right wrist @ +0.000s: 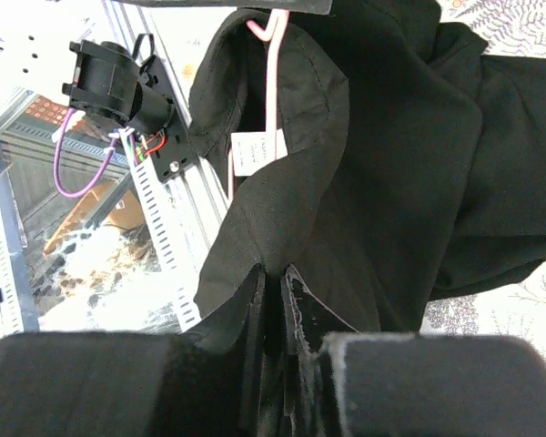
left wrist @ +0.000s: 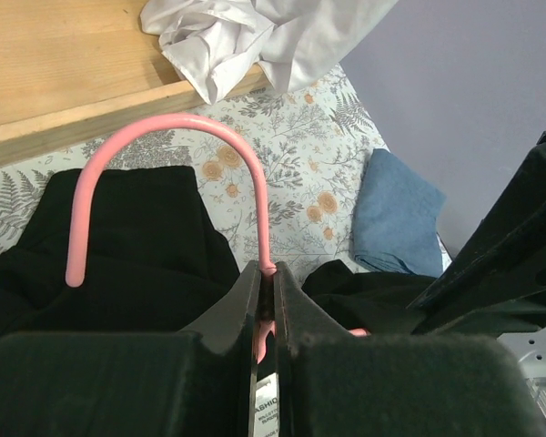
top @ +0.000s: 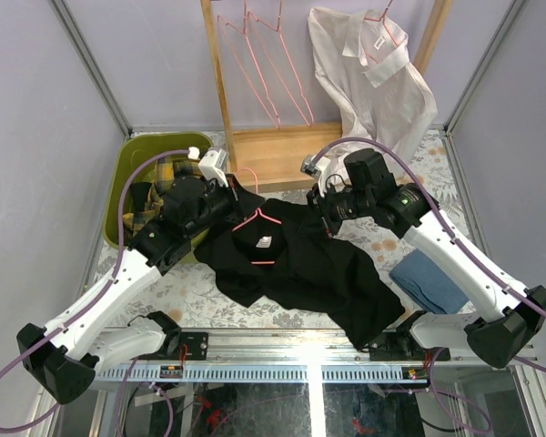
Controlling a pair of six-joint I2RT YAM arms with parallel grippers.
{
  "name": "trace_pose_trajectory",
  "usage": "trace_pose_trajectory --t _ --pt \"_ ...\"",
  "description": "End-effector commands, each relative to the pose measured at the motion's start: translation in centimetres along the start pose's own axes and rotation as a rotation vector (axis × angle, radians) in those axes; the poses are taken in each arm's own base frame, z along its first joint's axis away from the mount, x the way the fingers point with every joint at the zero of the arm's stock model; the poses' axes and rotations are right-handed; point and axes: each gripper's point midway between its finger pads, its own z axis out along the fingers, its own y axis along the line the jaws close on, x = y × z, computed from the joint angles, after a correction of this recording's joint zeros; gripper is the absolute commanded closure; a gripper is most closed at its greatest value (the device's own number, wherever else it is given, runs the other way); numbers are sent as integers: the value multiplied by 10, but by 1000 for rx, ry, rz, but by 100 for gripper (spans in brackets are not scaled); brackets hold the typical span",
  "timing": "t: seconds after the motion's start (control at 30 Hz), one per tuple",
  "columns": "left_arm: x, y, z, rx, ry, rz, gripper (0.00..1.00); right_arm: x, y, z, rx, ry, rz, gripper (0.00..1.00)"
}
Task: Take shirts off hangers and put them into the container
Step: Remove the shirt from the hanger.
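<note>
A black shirt (top: 300, 264) lies spread across the middle of the table with a pink hanger (top: 257, 221) still in its collar. My left gripper (top: 233, 188) is shut on that hanger's neck just below the hook (left wrist: 177, 119), above the black cloth (left wrist: 118, 237). At the shirt's right shoulder, my right gripper (top: 326, 218) is shut on a fold of the black shirt (right wrist: 391, 137); the hanger (right wrist: 271, 82) and the neck label show beyond its fingers. The olive-green container (top: 132, 164) at the left holds a plaid shirt (top: 164, 173) and dark cloth. A white shirt (top: 373, 82) hangs on the rack.
The wooden rack (top: 273, 150) stands at the back with bare pink hangers (top: 264, 64) on it. A folded blue cloth (top: 428, 282) lies at the right, beside my right arm. Walls close in both sides, and the metal rail runs along the near edge.
</note>
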Motion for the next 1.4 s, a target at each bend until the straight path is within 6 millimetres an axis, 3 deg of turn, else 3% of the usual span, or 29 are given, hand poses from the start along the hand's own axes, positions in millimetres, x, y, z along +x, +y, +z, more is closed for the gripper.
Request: trace_pose_trajectory --t 0.0,0.13,0.23,0.37,0.5,0.8,0.97,1.2,1.3,1.37 --pt "-13 -5 -4 -10 -20 58 100 -24 3 -11 46 -76 -65 89" --pt "-15 -1 -7 -33 -27 72 100 -28 -7 -18 127 -103 -78 91" --pt "-17 1 -11 -48 -36 84 100 -47 -22 -36 276 -180 -86 97" --pt "-21 10 -15 -99 -69 72 100 -61 -6 -52 257 -300 -150 100" --pt "-24 13 -21 -109 -115 63 100 -59 9 -55 189 -339 -190 97" --pt "-31 11 -27 -107 -143 66 100 -58 -27 -67 402 -337 -158 97" --pt "-32 12 -28 -118 -146 70 100 -63 -39 -84 514 -419 -181 97" --pt "-33 18 -30 -153 -157 53 100 -64 -35 -103 551 -476 -223 100" --pt "-35 15 -30 -136 -165 51 100 -60 -36 -102 557 -454 -217 90" --pt "-36 12 -30 -124 -165 52 100 -56 -36 -99 547 -422 -222 62"
